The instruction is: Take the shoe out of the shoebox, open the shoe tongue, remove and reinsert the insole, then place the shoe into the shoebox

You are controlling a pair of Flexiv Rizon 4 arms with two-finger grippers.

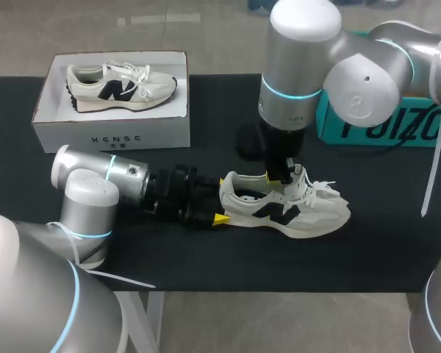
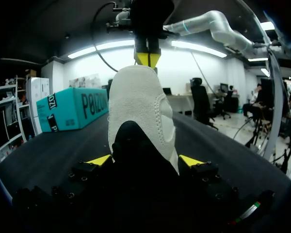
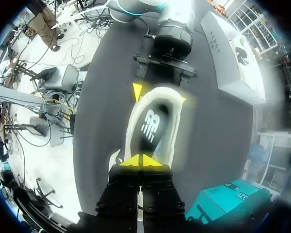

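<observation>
Shoe point(image 1: 294, 209) in L end effector point(image 2: 144, 160); R arm point(image 1: 301, 73) upright, maybe pinching tongue point(image 1: 281, 188).

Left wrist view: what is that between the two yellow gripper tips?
The heel of a cream knit sneaker; the left gripper clasps it from both sides, seen in that view.

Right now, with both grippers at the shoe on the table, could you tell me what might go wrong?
The left gripper clamps the shoe only by its heel, so a pull from the right gripper at the opening could twist it loose. The loose laces lie close beside that gripper and might snag.
</observation>
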